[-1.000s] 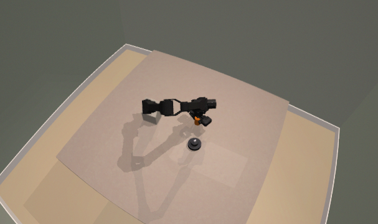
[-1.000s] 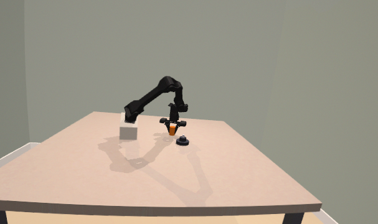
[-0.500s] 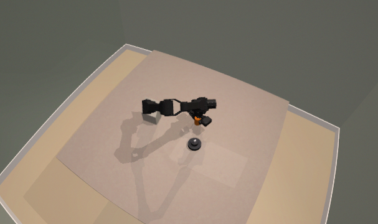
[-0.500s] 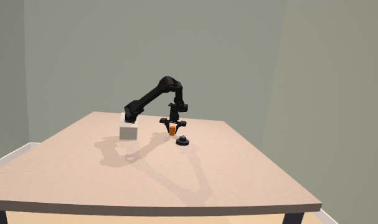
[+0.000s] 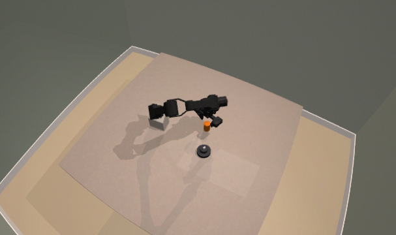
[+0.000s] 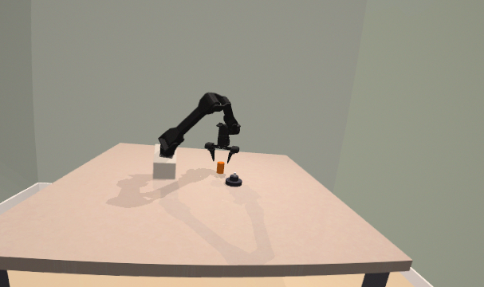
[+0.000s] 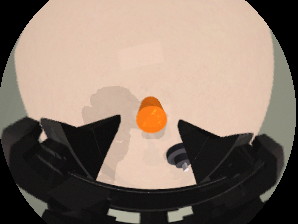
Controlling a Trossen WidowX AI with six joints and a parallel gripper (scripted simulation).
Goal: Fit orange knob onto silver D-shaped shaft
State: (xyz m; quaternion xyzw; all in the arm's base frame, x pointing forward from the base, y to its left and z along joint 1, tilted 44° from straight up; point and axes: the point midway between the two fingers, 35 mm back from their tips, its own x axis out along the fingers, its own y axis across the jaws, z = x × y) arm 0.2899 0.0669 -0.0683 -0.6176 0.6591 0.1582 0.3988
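Note:
The orange knob stands upright on the table, a short way behind the round black pedestal. The silver D-shaped shaft sticks up from the pedestal with nothing on it. My gripper is open and hangs just above the knob, its fingers spread to either side and clear of it. In the wrist view the pedestal is partly hidden behind the right finger.
The arm's white base block stands on the table to the left of the knob. A raised light rim runs around the floor below the table.

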